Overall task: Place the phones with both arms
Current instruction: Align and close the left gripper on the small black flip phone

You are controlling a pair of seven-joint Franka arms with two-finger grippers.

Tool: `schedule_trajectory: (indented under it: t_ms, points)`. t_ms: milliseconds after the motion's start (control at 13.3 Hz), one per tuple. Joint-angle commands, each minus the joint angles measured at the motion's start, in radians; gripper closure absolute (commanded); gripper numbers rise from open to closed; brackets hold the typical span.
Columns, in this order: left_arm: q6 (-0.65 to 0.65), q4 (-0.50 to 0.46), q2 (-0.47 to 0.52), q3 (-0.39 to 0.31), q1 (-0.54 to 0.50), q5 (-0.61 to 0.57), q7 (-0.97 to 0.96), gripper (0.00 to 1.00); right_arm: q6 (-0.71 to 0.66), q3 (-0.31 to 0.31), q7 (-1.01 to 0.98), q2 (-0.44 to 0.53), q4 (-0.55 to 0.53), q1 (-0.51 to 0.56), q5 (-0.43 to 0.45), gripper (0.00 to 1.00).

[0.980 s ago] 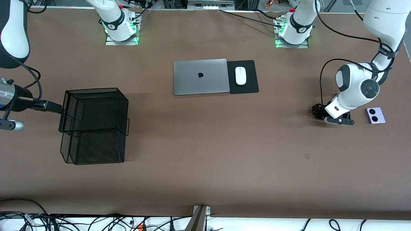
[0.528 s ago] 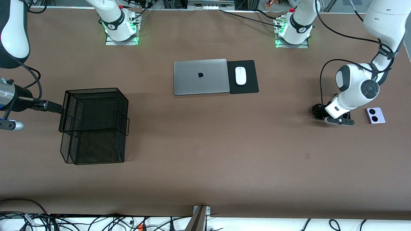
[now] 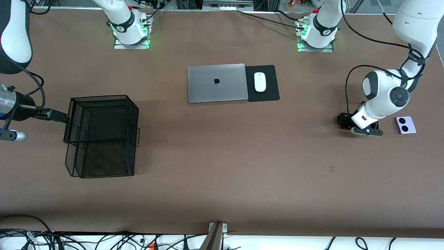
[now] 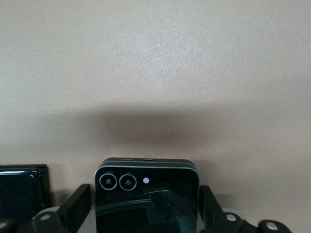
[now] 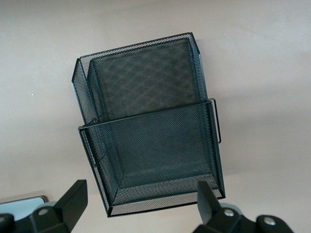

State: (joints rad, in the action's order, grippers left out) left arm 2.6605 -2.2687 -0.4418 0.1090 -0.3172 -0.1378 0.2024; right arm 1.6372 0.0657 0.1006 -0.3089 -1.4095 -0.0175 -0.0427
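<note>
My left gripper [image 3: 360, 127] is down at the table toward the left arm's end. In the left wrist view it [image 4: 145, 194] stands open astride a small squarish black phone [image 4: 160, 177] with two ringed lenses. A black finger [image 4: 77, 208] stands on each side of the phone with a narrow gap. The edge of a second glossy black phone [image 4: 22, 191] lies beside it. A lavender-white phone [image 3: 405, 125] with two black lenses lies just past the gripper, toward the table's end. My right gripper [image 3: 52, 114] hangs open beside the mesh basket [image 3: 102, 135], nothing between its fingers [image 5: 73, 199].
The black wire mesh basket [image 5: 146, 126] has two compartments and stands toward the right arm's end. A shut grey laptop [image 3: 216, 83] lies mid-table near the bases, beside a black mouse pad [image 3: 270, 93] with a white mouse [image 3: 259, 82].
The left arm's upper links have shifted very slightly; its gripper stays low over the black phone. The right arm, basket and lavender phone have not moved.
</note>
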Motion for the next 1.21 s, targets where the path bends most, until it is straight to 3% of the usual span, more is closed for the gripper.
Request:
schedule_trajectory:
  t_ms: [0,75,226,377,603,830,1131]
  points:
    - [0.01,0.018,-0.032,0.005,-0.011,-0.011,-0.015,0.4,0.0,-0.003,0.001,0.016,-0.016,-0.001,0.003,0.0]
    - [0.01,0.018,-0.032,0.005,-0.013,-0.011,-0.018,0.56,-0.002,-0.003,0.002,0.016,-0.016,-0.001,0.003,0.0]
    - [0.012,0.018,-0.034,0.005,-0.017,-0.011,-0.021,0.77,-0.001,-0.003,-0.001,0.016,-0.016,-0.001,0.003,0.0]
    - [0.012,0.021,-0.034,0.005,-0.02,-0.01,-0.021,0.87,-0.001,-0.003,-0.002,0.016,-0.016,-0.001,0.001,0.0]
    - [-0.017,0.061,-0.028,0.009,-0.013,-0.011,-0.054,0.91,-0.002,-0.003,-0.001,0.017,-0.016,-0.001,0.001,0.0]
    - [-0.169,0.142,-0.003,0.029,-0.002,-0.011,-0.069,0.92,-0.002,-0.003,-0.001,0.016,-0.016,-0.001,0.001,0.0]
    - [-0.273,0.245,-0.003,0.081,0.024,-0.011,-0.165,0.92,-0.002,-0.003,-0.001,0.016,-0.016,-0.001,0.001,0.0]
